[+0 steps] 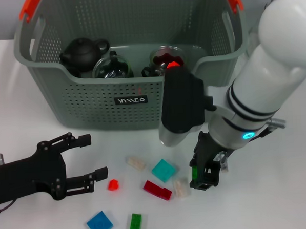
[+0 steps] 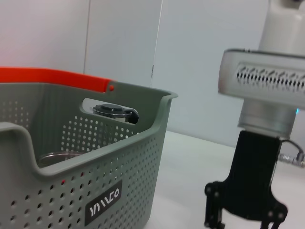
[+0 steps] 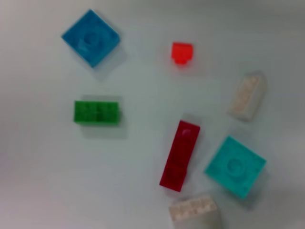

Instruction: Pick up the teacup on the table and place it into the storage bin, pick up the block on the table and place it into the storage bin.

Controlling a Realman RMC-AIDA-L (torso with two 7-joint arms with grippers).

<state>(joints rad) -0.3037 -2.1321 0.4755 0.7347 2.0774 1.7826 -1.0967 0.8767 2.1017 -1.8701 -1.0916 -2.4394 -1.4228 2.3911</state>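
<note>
Grey-green bin (image 1: 91, 105) at table's back, we see teaware inside; blocks lie loose in front. Right gripper (image 1: 205, 177) low beside white block (image 1: 181, 188), maybe pinching something green. Left gripper (image 1: 91, 157) spread, near red block (image 1: 113, 185)

The large grey-green perforated plastic storage bin (image 1: 136, 92) stands at the far side of the white table (image 1: 8, 91), with a dark teapot (image 1: 83, 52) in its left part. Nearer lie scattered blocks: a small red block (image 1: 113, 185) left, a teal square block (image 1: 163, 170) right of it, a green brick (image 1: 135, 223) nearest.

Bright even light, soft shadows, blurred blocks (image 3: 179, 155).
</note>
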